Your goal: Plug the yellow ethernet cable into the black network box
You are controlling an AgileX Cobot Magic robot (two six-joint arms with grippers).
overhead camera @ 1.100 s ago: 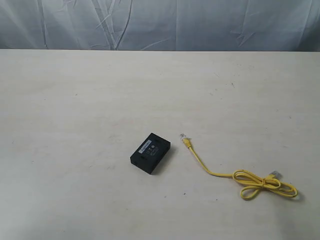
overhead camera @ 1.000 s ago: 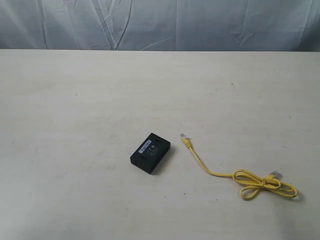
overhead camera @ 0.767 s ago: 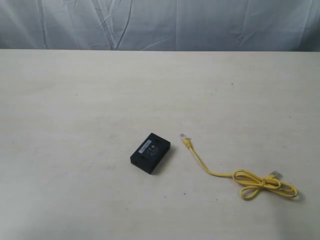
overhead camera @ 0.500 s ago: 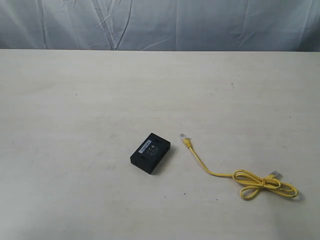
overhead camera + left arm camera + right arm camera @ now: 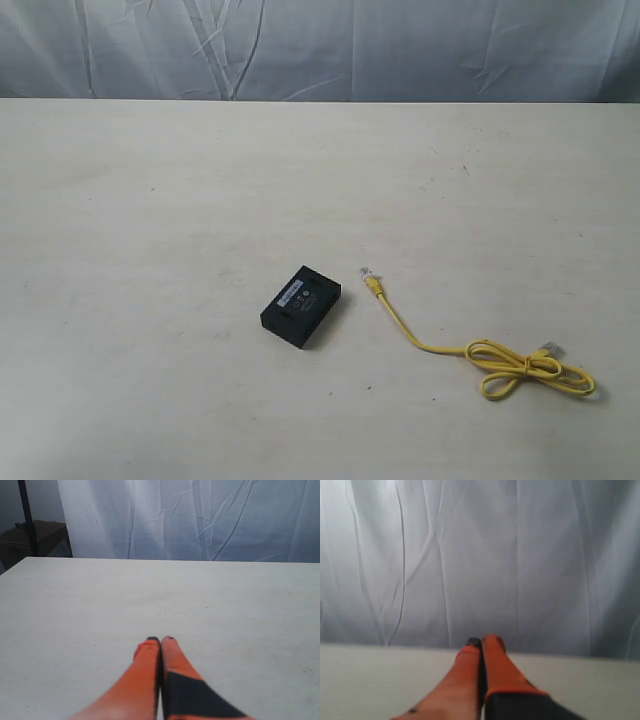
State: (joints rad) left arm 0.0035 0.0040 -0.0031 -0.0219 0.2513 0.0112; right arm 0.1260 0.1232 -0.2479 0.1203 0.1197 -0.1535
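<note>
The black network box lies flat on the pale table, its white label up. Just to its right rests one clear plug of the yellow ethernet cable; the cord runs right to a looped bundle with the other plug beside it. Neither arm shows in the exterior view. In the left wrist view my left gripper is shut, orange fingers pressed together over bare table. My right gripper is shut too, pointing at the curtain. Box and cable are out of both wrist views.
A wrinkled white curtain hangs behind the table's far edge. In the left wrist view a dark stand and a brown box sit beyond the table's corner.
</note>
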